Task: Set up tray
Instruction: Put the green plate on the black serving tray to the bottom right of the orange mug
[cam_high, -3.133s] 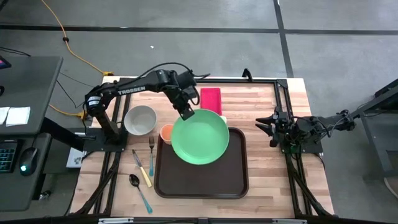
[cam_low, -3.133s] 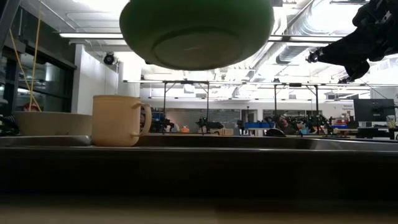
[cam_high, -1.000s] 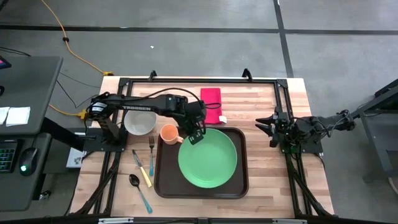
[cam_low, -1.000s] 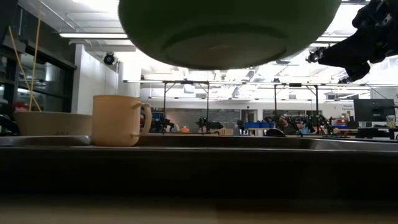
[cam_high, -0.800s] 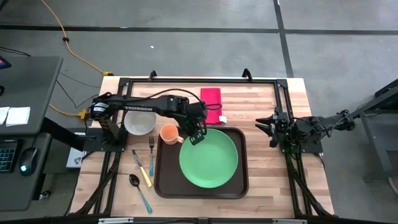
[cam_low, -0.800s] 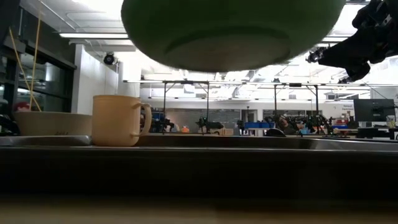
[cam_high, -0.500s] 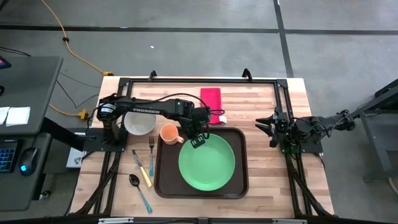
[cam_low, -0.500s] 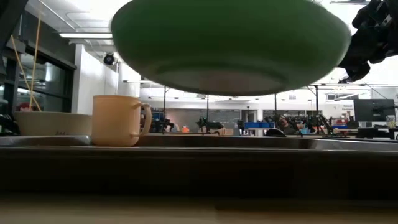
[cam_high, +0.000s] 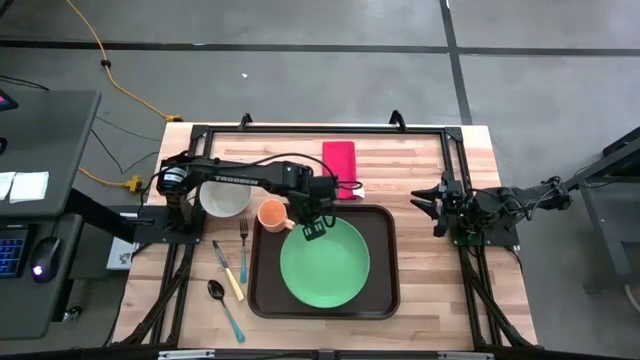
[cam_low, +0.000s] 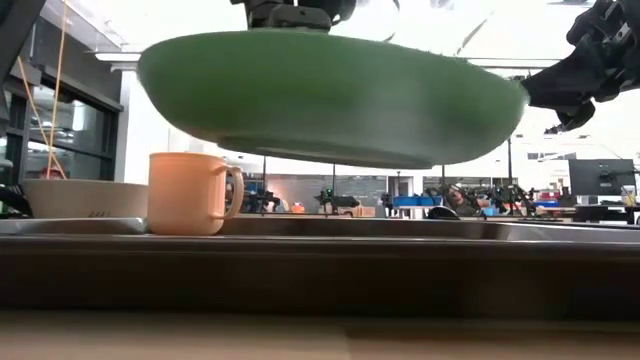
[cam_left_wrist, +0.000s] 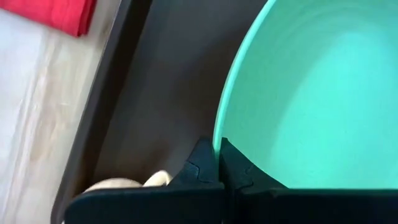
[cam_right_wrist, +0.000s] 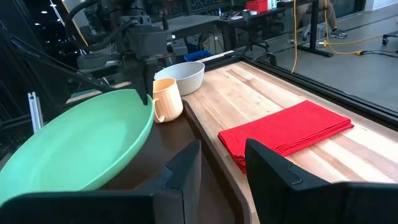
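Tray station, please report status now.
Left gripper shut on green plate rim, plate above tray. Right gripper open, waiting aside. Orange mug on tray.

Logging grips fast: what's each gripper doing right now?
Left gripper: shut on the green plate rim, above the tray.
Right gripper: open, empty, off at the table's side.

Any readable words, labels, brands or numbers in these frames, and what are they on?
"TROSSEN": white lettering on the left arm, high view, small and only just legible.
Nothing readable on the tray, plate, cup, bowl or red napkin.
Signs in the room behind, low view: too small to read.
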